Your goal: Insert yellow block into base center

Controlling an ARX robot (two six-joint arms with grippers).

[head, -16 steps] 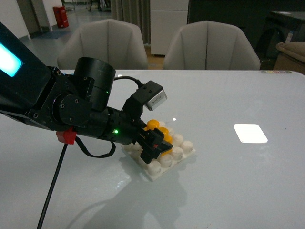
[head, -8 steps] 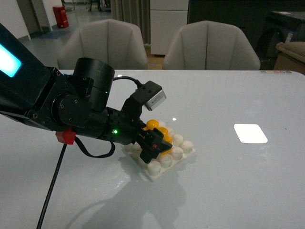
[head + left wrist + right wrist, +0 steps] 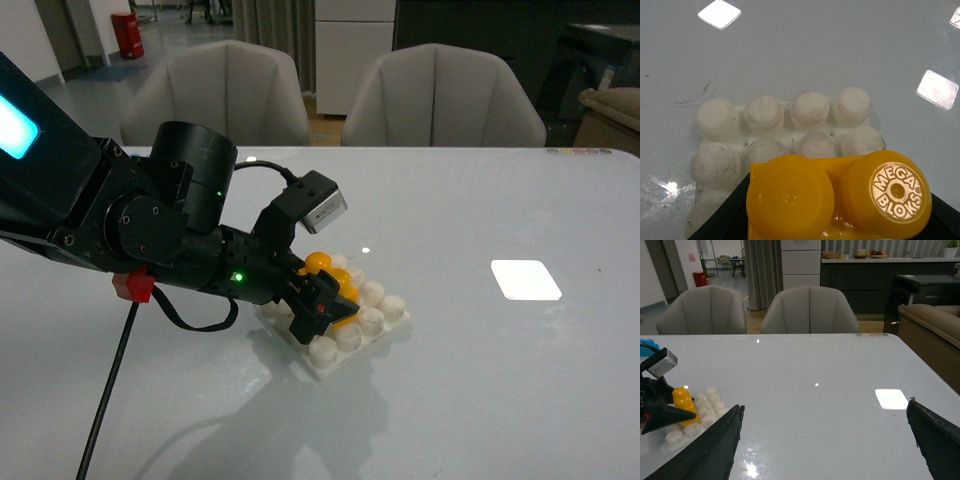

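Chairs (image 3: 440, 100) line the glossy table's (image 3: 500, 390) far edge, base (image 3: 378, 316) with yellow block (image 3: 320, 263) nearer.

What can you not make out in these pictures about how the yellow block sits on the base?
Front view: the left gripper covers where the yellow block meets the base, so seating is hidden.
Left wrist view: the block hides the base's nearer studs; the picture's edge cuts off its lower part.
Right wrist view: both too small and dim to tell which studs.
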